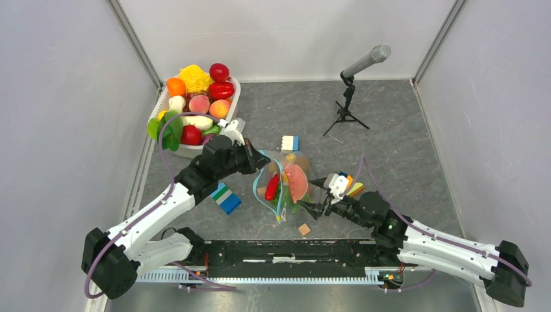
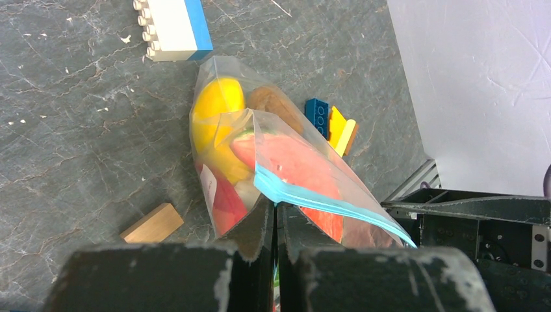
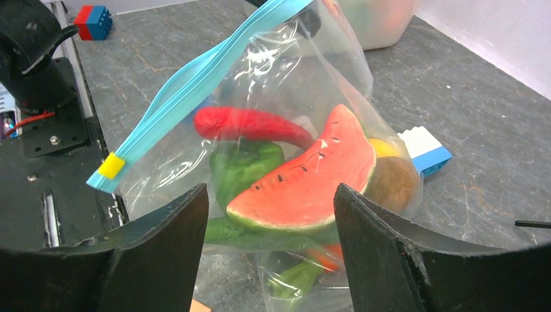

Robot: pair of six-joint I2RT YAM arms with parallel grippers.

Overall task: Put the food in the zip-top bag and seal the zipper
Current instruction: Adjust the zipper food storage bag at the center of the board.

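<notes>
The clear zip-top bag (image 1: 286, 185) lies mid-table, holding a watermelon slice (image 3: 305, 182), a red chili (image 3: 253, 123), a green pepper (image 3: 243, 166) and yellow food (image 2: 217, 104). Its light-blue zipper (image 3: 195, 84) runs along the mouth and has a yellow tab (image 3: 111, 166) at one end. My left gripper (image 2: 276, 207) is shut on the zipper strip (image 2: 325, 207) at the bag's far-left corner (image 1: 256, 162) and holds the mouth raised. My right gripper (image 3: 269, 201) is open at the bag's right side (image 1: 313, 196), its fingers (image 3: 169, 240) either side of the bag's lower part without pinching it.
A white tub (image 1: 236, 88) of more toy food stands at the back left. A microphone on a tripod (image 1: 349, 91) stands at the back right. Building blocks (image 1: 225, 198) (image 1: 290, 143) (image 1: 351, 185) and a wooden cube (image 1: 303, 229) lie around the bag.
</notes>
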